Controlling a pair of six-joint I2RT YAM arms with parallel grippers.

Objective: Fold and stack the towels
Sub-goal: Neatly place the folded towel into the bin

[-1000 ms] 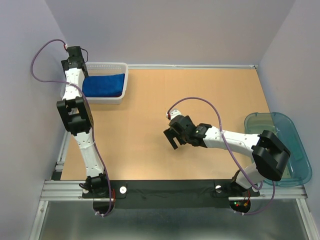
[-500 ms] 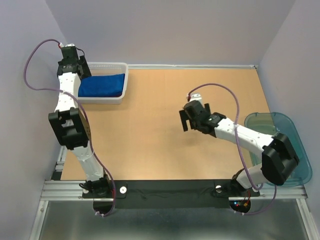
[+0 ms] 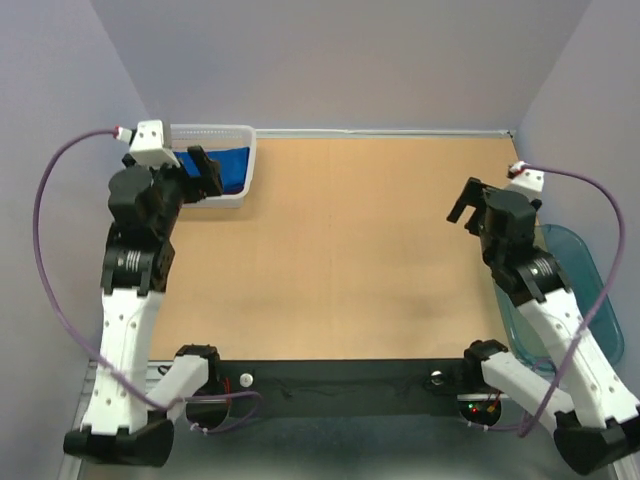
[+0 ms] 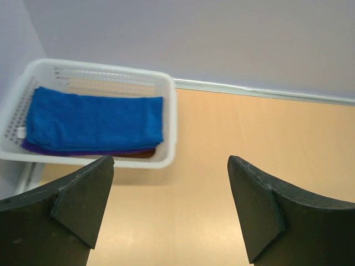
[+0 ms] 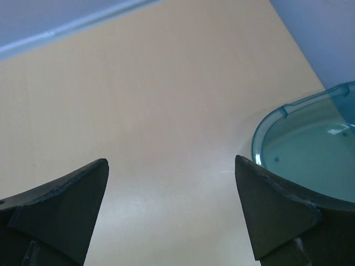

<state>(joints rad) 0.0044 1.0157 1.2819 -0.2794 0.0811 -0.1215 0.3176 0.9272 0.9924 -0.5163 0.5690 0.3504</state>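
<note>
at the far left corner of the tabletop sits a white basket, and all three towels lie folded and stacked inside it: the blue towel on top, with a small white label at its left edge, the purple towel showing as a strip beneath it, and the brown towel only as a sliver at the bottom right. the left fingers hang near the basket on its near side, spread wide apart and holding nothing. the right fingers are over the right side of the tabletop, also wide apart and empty, just beside a clear teal tub at the right edge.
</note>
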